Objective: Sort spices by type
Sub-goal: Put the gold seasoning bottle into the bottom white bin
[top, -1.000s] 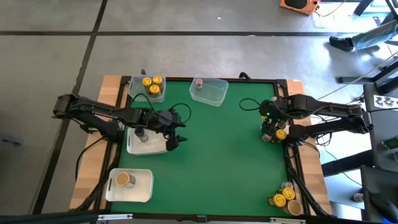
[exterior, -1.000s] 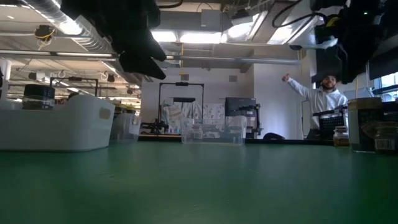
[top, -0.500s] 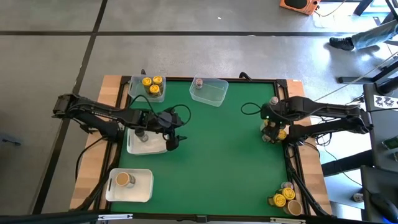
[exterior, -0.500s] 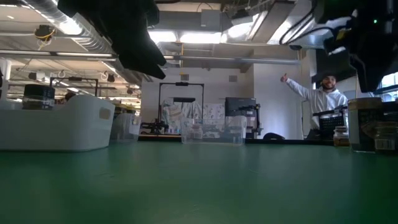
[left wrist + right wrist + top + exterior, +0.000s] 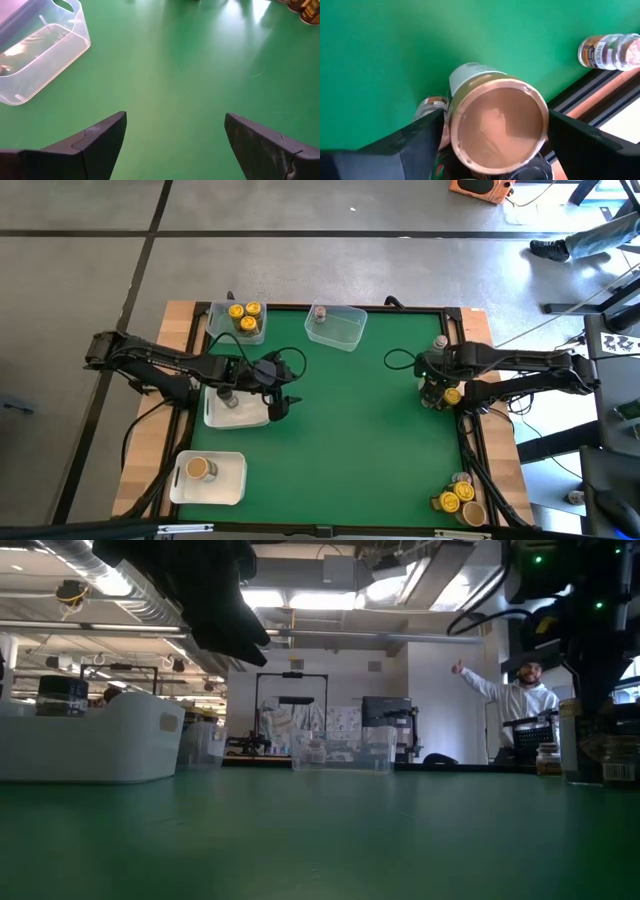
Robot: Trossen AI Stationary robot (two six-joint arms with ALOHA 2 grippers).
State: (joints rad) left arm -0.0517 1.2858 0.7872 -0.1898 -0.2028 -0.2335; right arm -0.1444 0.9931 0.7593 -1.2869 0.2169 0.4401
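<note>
We work over a green table point(image 5: 350, 430) in an open workshop. At ten to twelve o'clock, clear tubs hold yellow-lidded jars point(image 5: 243, 311) and one grey-lidded jar point(image 5: 320, 312); white trays at eight hold a dark-lidded point(image 5: 226, 394) and a tan-lidded jar point(image 5: 198, 468). Unsorted jars wait at three point(image 5: 445, 393) and five point(image 5: 458, 498), so we judge most sorting undone. Our right gripper point(image 5: 495, 150) straddles a tan-lidded jar point(image 5: 496, 123), fingers wide, not yet clamped. Our left gripper point(image 5: 175, 145) hovers wide and empty at nine.
</note>
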